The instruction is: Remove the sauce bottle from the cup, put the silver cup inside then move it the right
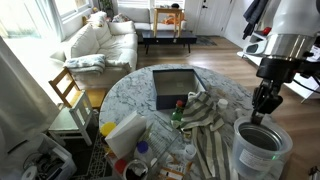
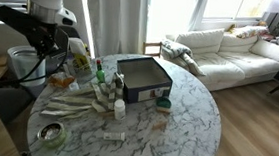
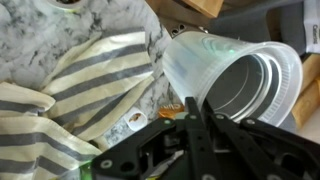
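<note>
Cup (image 3: 185, 60) is met at its near rim by the hand (image 3: 190, 105). The fingers are drawn tight together there and seem clenched on the cup's wall, though the contact itself is hidden behind them. Silver cup (image 3: 245, 90) already sits nested inside the cup, its grey interior showing through the mouth. Both are held in the air by the edge of the marble desk (image 3: 50, 30), just past the striped cloth (image 3: 90, 90), with floor showing beyond. What looks like the sauce bottle (image 1: 178, 112) stands out on the desk, well apart, beside the dark tray (image 1: 175, 85).

So the step in hand is probably the shift to the right. A pinch on one side of a rim holds poorly, so the cup will want to tip. Lower it to just clear of the desk, keep the wrist level and travel slowly so the loose metal cup does not slide. Keep the base over marble all the way, and set it down flat before letting go.
</note>
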`<state>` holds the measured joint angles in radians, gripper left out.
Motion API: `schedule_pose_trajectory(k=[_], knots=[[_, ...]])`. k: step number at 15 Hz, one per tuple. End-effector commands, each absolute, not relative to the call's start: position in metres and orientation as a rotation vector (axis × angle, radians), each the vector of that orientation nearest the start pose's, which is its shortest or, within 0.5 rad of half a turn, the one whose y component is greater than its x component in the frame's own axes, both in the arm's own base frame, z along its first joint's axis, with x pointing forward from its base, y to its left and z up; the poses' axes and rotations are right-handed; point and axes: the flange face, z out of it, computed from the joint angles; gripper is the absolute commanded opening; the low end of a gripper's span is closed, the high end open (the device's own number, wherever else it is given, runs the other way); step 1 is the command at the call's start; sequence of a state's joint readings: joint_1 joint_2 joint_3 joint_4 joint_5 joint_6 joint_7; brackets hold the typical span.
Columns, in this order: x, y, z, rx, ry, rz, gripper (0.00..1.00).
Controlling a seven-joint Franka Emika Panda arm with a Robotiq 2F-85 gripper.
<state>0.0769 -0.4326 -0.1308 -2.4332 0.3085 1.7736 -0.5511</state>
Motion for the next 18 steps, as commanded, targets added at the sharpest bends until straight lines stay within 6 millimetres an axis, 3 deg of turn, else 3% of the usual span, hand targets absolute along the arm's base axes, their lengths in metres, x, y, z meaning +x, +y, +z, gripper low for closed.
schedule_pose_trajectory(k=[1, 5, 9, 12, 18], knots=[[0.377, -0.007, 0.419, -2.798, -0.659, 0.212, 0.01], [0.378, -0.014, 0.385, -2.954, -0.629, 0.113, 0.01], [0.381, -0.008, 0.351, -3.000, -0.465, -0.089, 0.01], [0.379, -0.008, 0.330, -3.039, -0.394, -0.137, 0.01], [0.385, -0.036, 0.346, -3.093, -0.271, -0.196, 0.01]])
